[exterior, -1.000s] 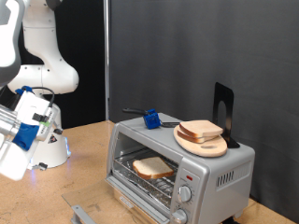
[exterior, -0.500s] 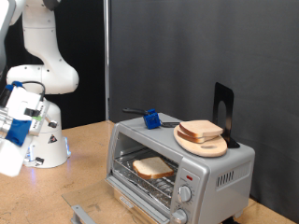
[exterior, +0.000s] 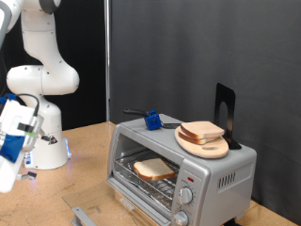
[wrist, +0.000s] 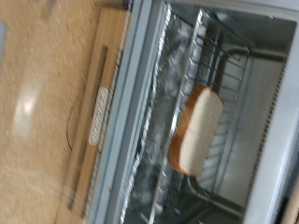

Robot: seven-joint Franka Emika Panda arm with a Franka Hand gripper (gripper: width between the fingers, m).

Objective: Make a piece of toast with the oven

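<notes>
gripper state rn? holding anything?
gripper: at the exterior view's left edge, away from the oven; open. Piece of toast lies on the oven rack, not held.

one oven (exterior: 179,165), three bread slices, one wooden board (exterior: 203,147), two knobs

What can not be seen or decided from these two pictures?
- Hand: at the exterior view's left edge, blurred and partly cut off. It does not show in the wrist view.
- Oven door: cut off by the exterior view's bottom edge.
- Knobs: too small to read.
- Toast on the rack: wrist view is blurred, so browning is unclear.
</notes>
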